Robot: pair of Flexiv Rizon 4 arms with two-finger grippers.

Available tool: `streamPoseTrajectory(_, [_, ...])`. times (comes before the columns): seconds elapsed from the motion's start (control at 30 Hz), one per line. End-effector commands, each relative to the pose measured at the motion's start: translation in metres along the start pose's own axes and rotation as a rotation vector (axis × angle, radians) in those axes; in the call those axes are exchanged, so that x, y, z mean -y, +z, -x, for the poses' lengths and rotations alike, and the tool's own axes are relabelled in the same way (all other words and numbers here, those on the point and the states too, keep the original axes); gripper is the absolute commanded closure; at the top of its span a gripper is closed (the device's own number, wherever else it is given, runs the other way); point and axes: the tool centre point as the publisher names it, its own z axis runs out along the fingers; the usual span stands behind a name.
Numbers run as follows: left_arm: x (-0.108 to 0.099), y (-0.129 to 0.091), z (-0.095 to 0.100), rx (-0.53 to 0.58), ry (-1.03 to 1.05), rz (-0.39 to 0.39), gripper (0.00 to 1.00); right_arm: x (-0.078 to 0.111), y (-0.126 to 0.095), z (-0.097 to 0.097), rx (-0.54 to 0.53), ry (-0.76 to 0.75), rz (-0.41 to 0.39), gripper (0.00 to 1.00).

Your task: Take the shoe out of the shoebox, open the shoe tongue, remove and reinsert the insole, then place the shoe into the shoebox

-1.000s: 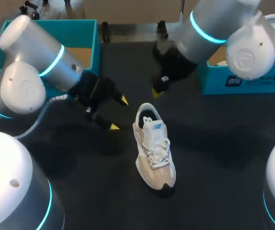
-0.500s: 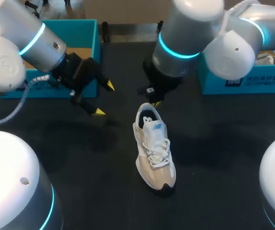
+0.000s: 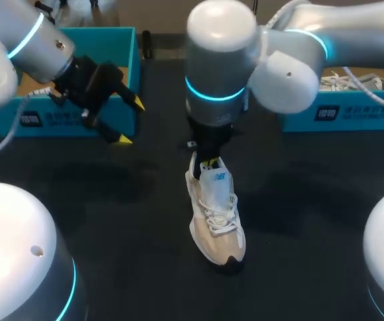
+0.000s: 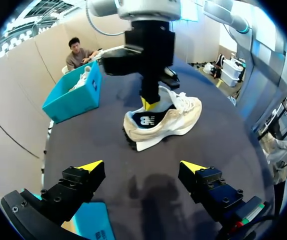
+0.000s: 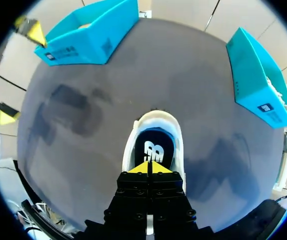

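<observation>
The shoe (image 3: 217, 221) stands upright on the dark, matte tabletop (image 3: 312, 200), well clear of both boxes. It is a low sneaker with a cream mesh upper, white laces and a thick pale sole that is black at the toe. Its padded heel collar rounds off a dark blue insole (image 5: 153, 147).

The right end effector (image 3: 209, 162) hangs straight down over that heel opening. Its two yellow wedge tips are pressed together into one point, still some way above the insole. Whether anything is pinched between them cannot be seen.

The left end effector (image 3: 128, 121) is off to the side by the left shoebox (image 3: 45, 119), a teal cardboard box with a brown inside. Its blocky black fingers are spread wide and hold nothing.

The right shoebox (image 3: 339, 114), also teal, holds a second shoe (image 3: 339, 81) with white laces.
</observation>
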Motion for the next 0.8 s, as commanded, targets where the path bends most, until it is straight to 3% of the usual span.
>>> streamPoseTrajectory(0.03, [-0.003,-0.006,0.007,-0.002,-0.016,0.007,0.00,0.003,0.014,-0.004,0.024,0.023,-0.003,1.00])
streamPoseTrajectory(0.37, [-0.004,-0.007,0.009,0.000,-0.020,-0.001,0.00,0.013,0.028,-0.002,0.045,0.058,-0.045,1.00])
streamPoseTrajectory(0.8, [-0.004,-0.007,0.009,0.000,-0.020,-0.001,0.00,0.018,0.061,-0.003,0.066,0.067,-0.105,1.00])
